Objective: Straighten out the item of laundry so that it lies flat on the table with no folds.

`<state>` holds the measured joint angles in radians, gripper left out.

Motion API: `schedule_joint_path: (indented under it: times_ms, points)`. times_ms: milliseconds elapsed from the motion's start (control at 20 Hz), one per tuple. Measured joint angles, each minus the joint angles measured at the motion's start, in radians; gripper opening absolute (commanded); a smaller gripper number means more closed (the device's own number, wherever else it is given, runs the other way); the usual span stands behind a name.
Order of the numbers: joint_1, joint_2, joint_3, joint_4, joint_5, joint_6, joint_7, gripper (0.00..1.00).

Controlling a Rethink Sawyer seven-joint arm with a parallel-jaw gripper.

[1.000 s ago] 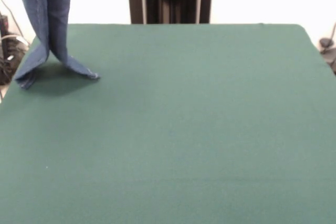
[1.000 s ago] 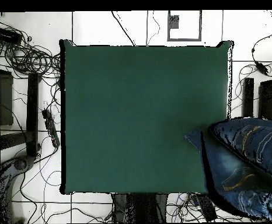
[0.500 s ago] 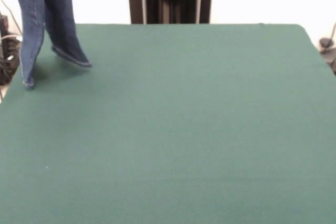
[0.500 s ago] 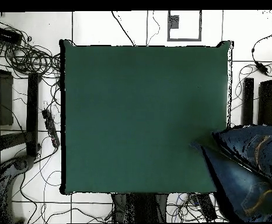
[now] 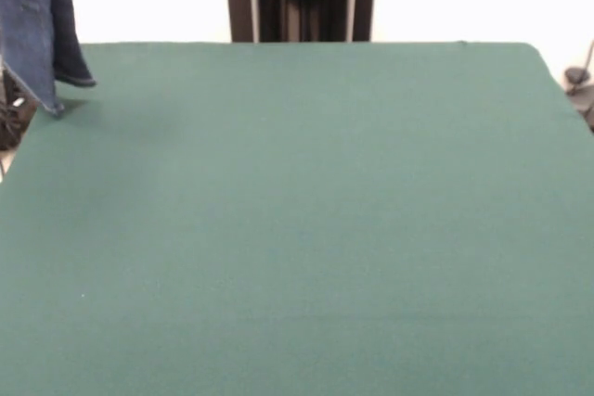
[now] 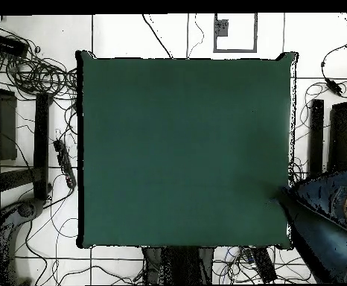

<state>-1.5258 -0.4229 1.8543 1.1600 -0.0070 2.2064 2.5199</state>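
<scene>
The jeans [image 5: 35, 20] are seen hanging with their long axis vertical at one corner of the worktop [image 5: 306, 220], leg ends just off its edge. The end effector is out of view, presumably above the cloth; it is closed on the jeans.

Whole tabletop [image 5: 316, 229] is wide open, only the jeans [image 5: 32, 25] dangle over its corner; cables [image 6: 35, 74] clutter the floor alongside.

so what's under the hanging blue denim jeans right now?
The blue denim jeans hang at the corner edge of the dark green felt-topped table, hems roughly at table level. Contact can't be judged. Whatever holds them is out of view.
</scene>
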Motion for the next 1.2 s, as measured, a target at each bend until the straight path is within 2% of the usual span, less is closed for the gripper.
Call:
schedule_joint_path:
  times_ms: [200, 300, 700, 900, 1200]
  points:
    - [0.028, 0.002, -0.011, -0.068, -0.009, 0.062, 0.0, 0.0]
    - [0.053, 0.005, -0.023, -0.135, -0.033, 0.117, 0.0, 0.0]
    - [0.095, 0.037, -0.029, -0.281, -0.104, 0.23, -0.037, 0.0]
    - [0.126, 0.076, -0.032, -0.388, -0.183, 0.329, -0.127, 0.0]
    - [0.159, 0.115, -0.034, -0.492, -0.236, 0.454, -0.242, 0.0]
